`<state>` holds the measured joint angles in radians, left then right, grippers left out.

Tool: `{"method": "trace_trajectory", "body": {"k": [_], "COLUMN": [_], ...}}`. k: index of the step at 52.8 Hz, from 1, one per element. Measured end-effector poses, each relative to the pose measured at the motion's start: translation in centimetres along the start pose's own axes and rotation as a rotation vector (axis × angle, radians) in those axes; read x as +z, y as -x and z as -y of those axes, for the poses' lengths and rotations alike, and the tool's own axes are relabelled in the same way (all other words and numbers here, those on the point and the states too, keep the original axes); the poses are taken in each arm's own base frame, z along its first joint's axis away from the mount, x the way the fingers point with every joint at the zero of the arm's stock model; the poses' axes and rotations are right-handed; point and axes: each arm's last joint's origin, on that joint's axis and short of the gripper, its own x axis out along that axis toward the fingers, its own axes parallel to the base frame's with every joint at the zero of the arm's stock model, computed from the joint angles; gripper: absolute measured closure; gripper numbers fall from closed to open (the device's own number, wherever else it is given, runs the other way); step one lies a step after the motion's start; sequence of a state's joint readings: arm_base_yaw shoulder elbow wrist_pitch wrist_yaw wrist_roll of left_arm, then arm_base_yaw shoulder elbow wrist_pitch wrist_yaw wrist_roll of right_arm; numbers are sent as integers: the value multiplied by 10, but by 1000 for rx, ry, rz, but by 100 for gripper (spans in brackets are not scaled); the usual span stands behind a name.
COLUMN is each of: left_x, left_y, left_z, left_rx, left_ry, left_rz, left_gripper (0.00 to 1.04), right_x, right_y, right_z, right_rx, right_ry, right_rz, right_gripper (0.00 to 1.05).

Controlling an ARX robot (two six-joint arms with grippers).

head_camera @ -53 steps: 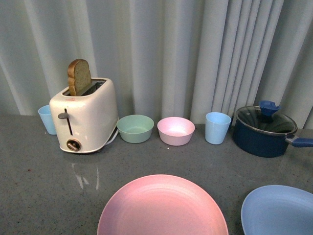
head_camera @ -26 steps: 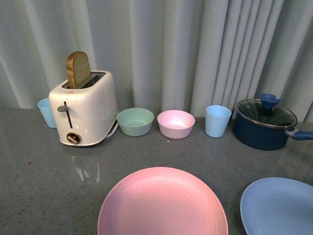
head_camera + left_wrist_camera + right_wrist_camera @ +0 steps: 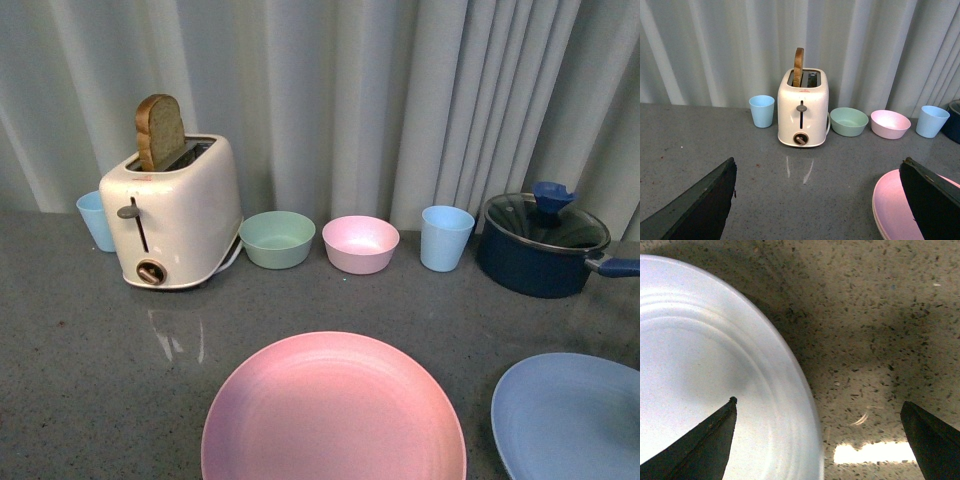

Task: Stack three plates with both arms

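In the front view, the pink plate (image 3: 333, 410) lies on the grey counter (image 3: 80, 350) at the near middle. The blue plate (image 3: 570, 415) lies apart to its right, cut off by the picture's edge, and a toaster (image 3: 172, 210) stands behind. In the left wrist view, the left gripper (image 3: 818, 160) is spread wide and empty above the counter, with the pink plate's edge beside one finger. In the right wrist view, the right gripper (image 3: 818, 401) is spread wide and grips nothing, one finger over the blue plate and the other over bare counter.
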<state>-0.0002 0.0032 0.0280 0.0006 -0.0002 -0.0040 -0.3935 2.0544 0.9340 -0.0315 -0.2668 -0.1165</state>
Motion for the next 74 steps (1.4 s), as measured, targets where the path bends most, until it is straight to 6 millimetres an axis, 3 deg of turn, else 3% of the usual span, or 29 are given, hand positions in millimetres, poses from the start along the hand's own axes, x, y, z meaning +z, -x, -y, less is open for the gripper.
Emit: {"method": "trace_trajectory", "body": {"k": [18, 27, 37, 45, 62, 69, 74], "left_x": [0, 0, 0, 0, 0, 0, 0], "left_y": [0, 0, 0, 0, 0, 0, 0], "left_z": [0, 0, 0, 0, 0, 0, 0], "left_rx": [0, 0, 0, 0, 0, 0, 0], "left_ry": [0, 0, 0, 0, 0, 0, 0], "left_rz": [0, 0, 0, 0, 0, 0, 0], "left_gripper": [7, 7, 7, 7, 7, 7, 7], "right_x": [-4, -10, -34, -38, -36, -37, -39], "right_y": [-11, -14, -12, 0, 60, 86, 89], "right_z": [-6, -4, 6, 15, 29, 15, -3], "right_rx": [7, 37, 109, 183, 261, 354, 401], "right_ry": [-8, -23, -81, -127, -141, -98, -52], "right_rz": [-20, -6, -6, 44, 210, 291, 319], "right_gripper": [9, 44, 84, 101, 101, 101, 101]}}
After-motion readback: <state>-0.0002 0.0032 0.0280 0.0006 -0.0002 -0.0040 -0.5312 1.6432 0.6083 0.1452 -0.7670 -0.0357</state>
